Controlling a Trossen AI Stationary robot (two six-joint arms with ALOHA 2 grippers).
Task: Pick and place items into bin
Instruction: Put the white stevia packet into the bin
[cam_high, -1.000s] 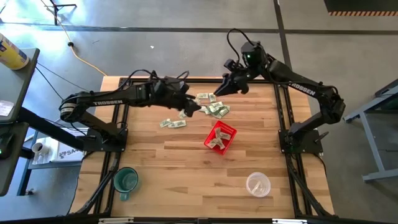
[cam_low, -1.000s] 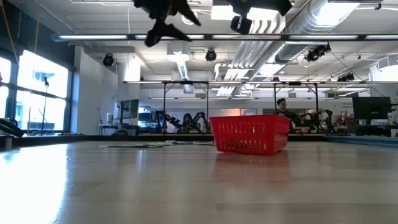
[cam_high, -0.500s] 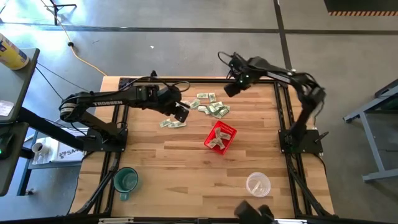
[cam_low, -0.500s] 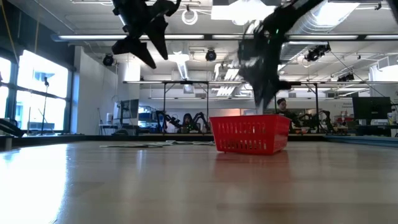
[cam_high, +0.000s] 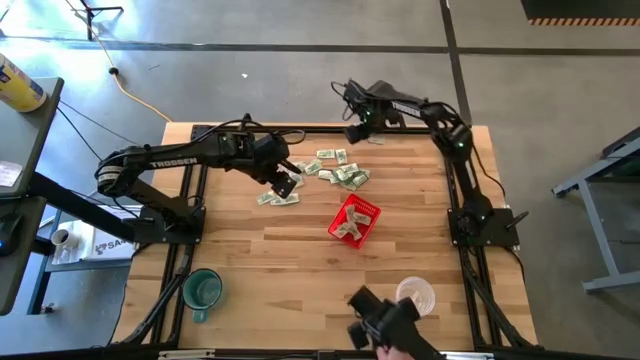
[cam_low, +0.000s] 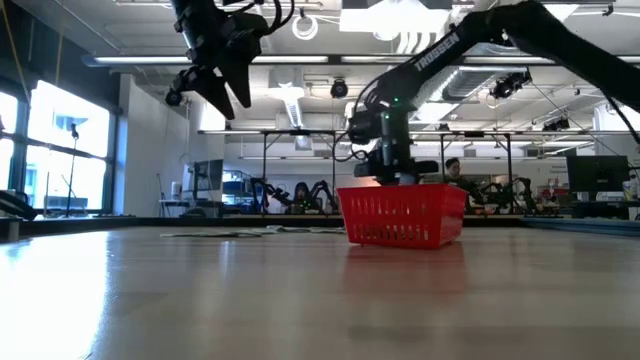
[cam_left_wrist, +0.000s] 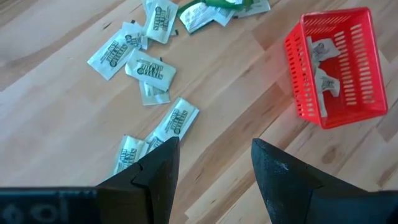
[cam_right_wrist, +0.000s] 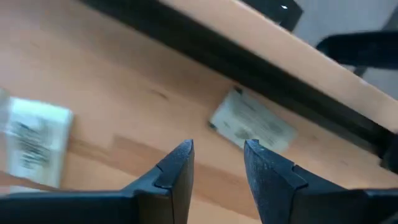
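the left claw hangs released over loose paper slips, the right claw released at the bench's far edge, the red basket holding a few slips.

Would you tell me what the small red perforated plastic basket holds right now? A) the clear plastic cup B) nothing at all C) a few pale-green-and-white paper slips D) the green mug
C: a few pale-green-and-white paper slips lie inside the small red perforated plastic basket, as the left wrist view shows.
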